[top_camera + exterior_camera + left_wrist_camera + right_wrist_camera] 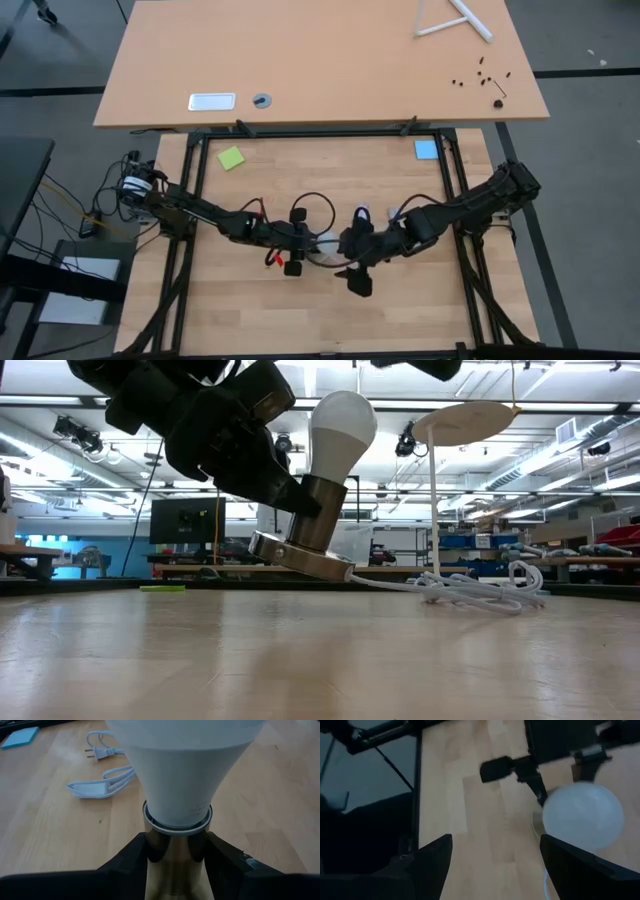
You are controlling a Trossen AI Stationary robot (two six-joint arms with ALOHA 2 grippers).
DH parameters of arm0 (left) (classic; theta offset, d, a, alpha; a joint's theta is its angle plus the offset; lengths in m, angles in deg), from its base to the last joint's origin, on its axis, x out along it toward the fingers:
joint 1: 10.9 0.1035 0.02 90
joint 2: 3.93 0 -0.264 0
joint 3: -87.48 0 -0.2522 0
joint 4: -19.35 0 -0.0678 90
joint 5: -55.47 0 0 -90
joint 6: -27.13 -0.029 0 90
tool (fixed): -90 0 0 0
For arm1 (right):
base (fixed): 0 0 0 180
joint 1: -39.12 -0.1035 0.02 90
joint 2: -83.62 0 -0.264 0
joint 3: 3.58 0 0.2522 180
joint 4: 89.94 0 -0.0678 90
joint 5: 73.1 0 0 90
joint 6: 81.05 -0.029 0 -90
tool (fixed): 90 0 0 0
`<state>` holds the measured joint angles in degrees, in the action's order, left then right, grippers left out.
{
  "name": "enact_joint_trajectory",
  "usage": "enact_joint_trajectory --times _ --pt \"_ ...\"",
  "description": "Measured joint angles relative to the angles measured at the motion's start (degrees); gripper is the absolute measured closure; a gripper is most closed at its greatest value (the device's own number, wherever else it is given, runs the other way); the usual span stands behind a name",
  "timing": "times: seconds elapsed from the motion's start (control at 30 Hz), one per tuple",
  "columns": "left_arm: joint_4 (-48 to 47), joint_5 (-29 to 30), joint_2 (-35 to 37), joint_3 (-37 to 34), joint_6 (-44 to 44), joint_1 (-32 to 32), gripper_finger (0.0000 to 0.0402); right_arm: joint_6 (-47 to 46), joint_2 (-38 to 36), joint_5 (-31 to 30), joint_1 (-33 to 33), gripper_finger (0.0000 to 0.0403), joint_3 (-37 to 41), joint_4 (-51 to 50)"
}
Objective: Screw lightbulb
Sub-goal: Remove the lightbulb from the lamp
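The lightbulb is seated in the metal neck of a socket, and the pair is tilted, with the whole round base lifted off the wooden table near its middle. The socket's neck is clamped between the two fingers of the left gripper — in the left wrist view a dark finger is pressed against each side of the shiny collar, just below the white bulb. The bulb itself is not touched by those fingers.

The right gripper is held close by, facing the bulb from the other side, with its fingers spread wide and nothing between them; the frosted globe is seen ahead of them, clear of both tips. From above, the two arms are seen meeting over the centre of the table, the left gripper and right gripper on either side of the bulb.

A white cord runs from the socket base and lies in loose loops on the table — its plug rests flat further off. A green note and a blue note lie near the table's far corners.
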<state>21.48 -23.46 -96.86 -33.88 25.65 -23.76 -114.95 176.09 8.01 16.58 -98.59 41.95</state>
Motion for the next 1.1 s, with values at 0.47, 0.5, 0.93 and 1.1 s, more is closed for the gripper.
enact_joint_trajectory --times 0.47,0.5,0.93,1.1 --pt "1.0 1.3 0.0 0.0 0.1 0.0 0.0252 -5.5 0.2 -7.3 4.8 0.0046 0.0 -6.0" --pt "1.0 1.3 0.0 0.0 0.2 0.0 0.0252 -5.1 0.2 -7.7 5.1 0.0042 0.0 -6.0" --pt "-4.6 3.0 0.0 3.7 3.1 0.1 0.0252 -0.3 2.3 -5.3 7.5 0.0027 0.0 -2.5" --pt "-5.0 2.8 0.0 3.8 3.7 0.1 0.0252 1.6 5.2 -3.4 8.0 0.0027 -1.0 -3.4"
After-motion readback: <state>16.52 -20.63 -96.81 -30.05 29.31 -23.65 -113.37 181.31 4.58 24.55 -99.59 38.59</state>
